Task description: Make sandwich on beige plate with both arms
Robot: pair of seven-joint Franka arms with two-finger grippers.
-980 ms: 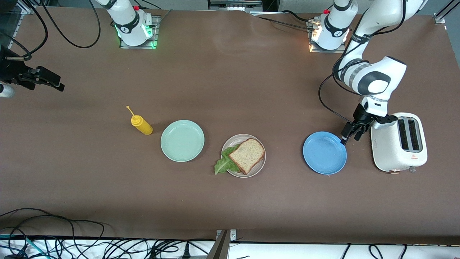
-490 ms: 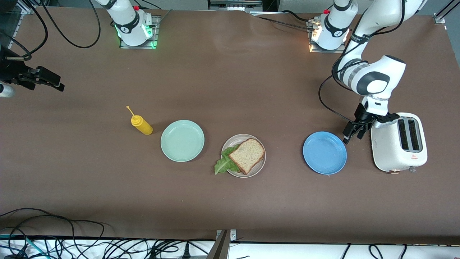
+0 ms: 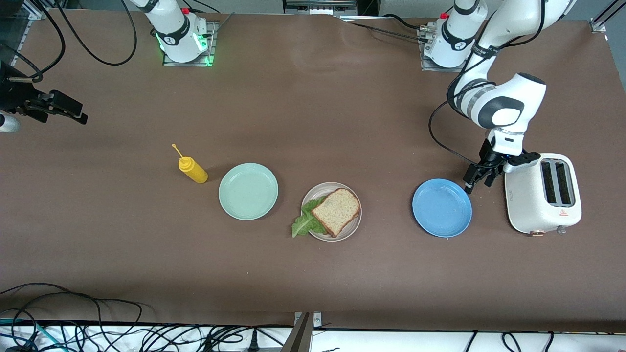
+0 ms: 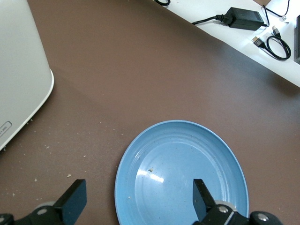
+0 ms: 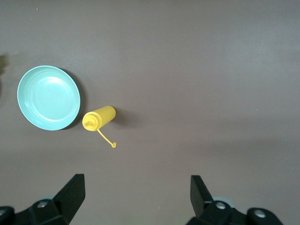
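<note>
The beige plate (image 3: pixel 326 188) sits mid-table with a speckled bread slice (image 3: pixel 336 210) on it. A green lettuce leaf (image 3: pixel 305 222) lies under the slice and pokes out over the rim toward the right arm's end. My left gripper (image 3: pixel 475 185) hangs open and holds nothing, low between the blue plate and the toaster. In the left wrist view, the left gripper (image 4: pixel 136 201) has one finger over the blue plate's rim and the other over bare table. My right gripper (image 3: pixel 73 113) waits high at the right arm's end, and the right gripper (image 5: pixel 136 197) is open and holds nothing.
A blue plate (image 3: pixel 441 208) (image 4: pixel 183 173) and a white toaster (image 3: pixel 543 193) (image 4: pixel 18 70) stand toward the left arm's end. A mint-green plate (image 3: pixel 248 191) (image 5: pixel 48 97) and a yellow squeeze bottle (image 3: pixel 192 169) (image 5: pixel 99 117) lie toward the right arm's end. Cables (image 3: pixel 98 332) run along the front edge.
The left arm has hardly moved, and its gripper is still at the blue plate's edge. The right arm and the food have not moved.
</note>
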